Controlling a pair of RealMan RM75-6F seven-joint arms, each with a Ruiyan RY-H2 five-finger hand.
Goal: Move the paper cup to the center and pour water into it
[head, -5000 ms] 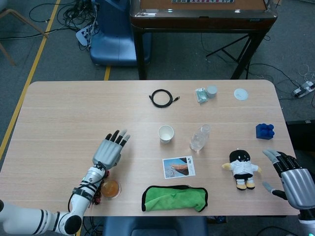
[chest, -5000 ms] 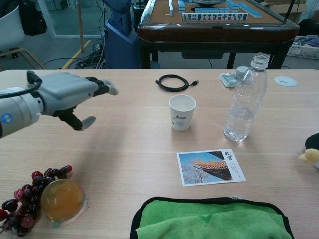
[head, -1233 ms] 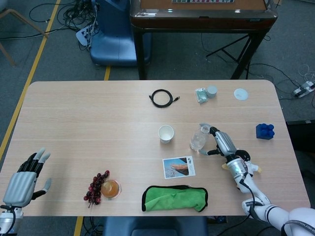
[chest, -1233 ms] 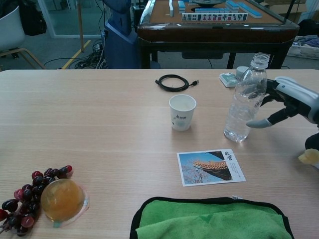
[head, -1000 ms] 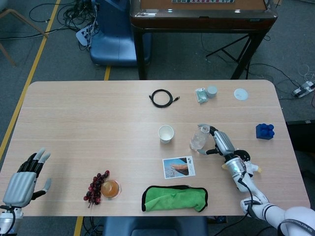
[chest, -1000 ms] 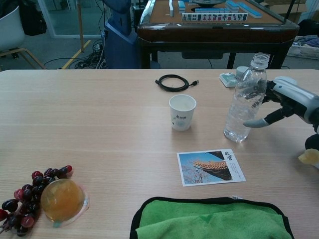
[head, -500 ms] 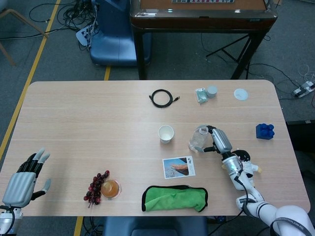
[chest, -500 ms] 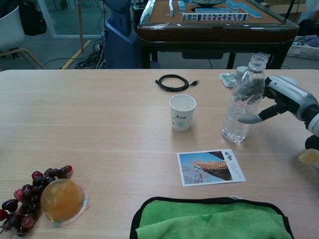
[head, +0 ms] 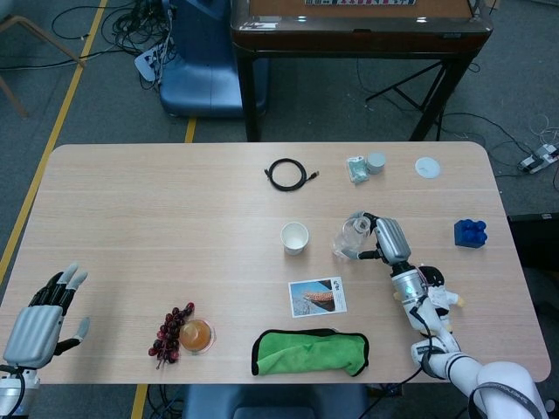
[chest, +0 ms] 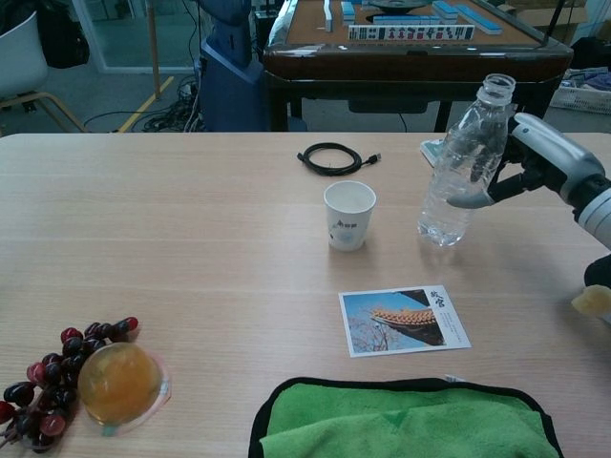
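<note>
Two robot hands: L one (head: 35, 323) at near-left edge of surface (head: 157, 209), fingers spread, holding nothing.
Near edge: green cloth (chest: 401, 420); grapes (chest: 43, 377) w/ orange ball (chest: 119, 382) touching them.
Postcard (chest: 404, 321): flat, just past cloth.
R robot hand (chest: 535, 167): wrapped round water bottle (chest: 458, 172), which is tilted, uncapped, base looks just off surface.
Paper cup (chest: 348, 215): upright, mid-surface, near bottle's left, apart from it.
Plush toy (head: 432, 288): by R wrist.
Far: black cable (head: 286, 175), blue blocks (head: 470, 232).
</note>
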